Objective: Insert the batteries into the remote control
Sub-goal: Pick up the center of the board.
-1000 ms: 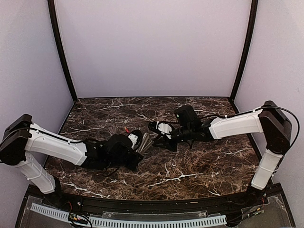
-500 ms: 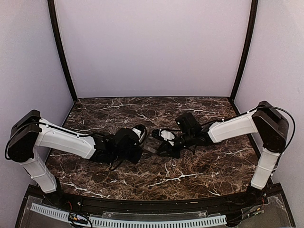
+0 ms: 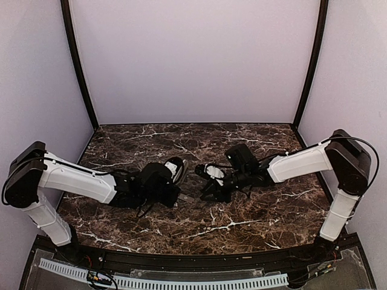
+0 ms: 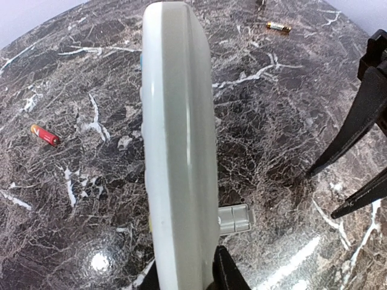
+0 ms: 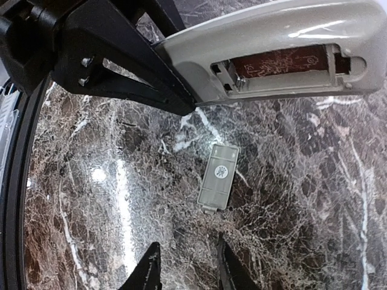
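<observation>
My left gripper (image 4: pixel 187 273) is shut on the remote control (image 4: pixel 178 145), holding it on edge above the table. In the right wrist view the remote control (image 5: pixel 284 36) shows its greyish back with the battery bay (image 5: pixel 281 63) uncovered and empty. The small grey cover (image 5: pixel 219 176) lies flat on the marble below it, just ahead of my right gripper (image 5: pixel 188 266), which is open with nothing between its fingers. A red battery (image 4: pixel 45 134) lies on the table to the left. A second battery (image 4: pixel 278 26) lies at the far side.
The dark marble table (image 3: pixel 254 211) is walled by pale panels at the back and sides. Both arms meet near the middle, the left gripper (image 3: pixel 171 176) and the right gripper (image 3: pixel 204 192) close together. The right gripper's black fingers (image 4: pixel 354 133) stand beside the remote.
The right gripper has opened and drawn back a little. The grey cover it held by the remote now lies on the table. The left arm shifted the remote slightly toward the back.
</observation>
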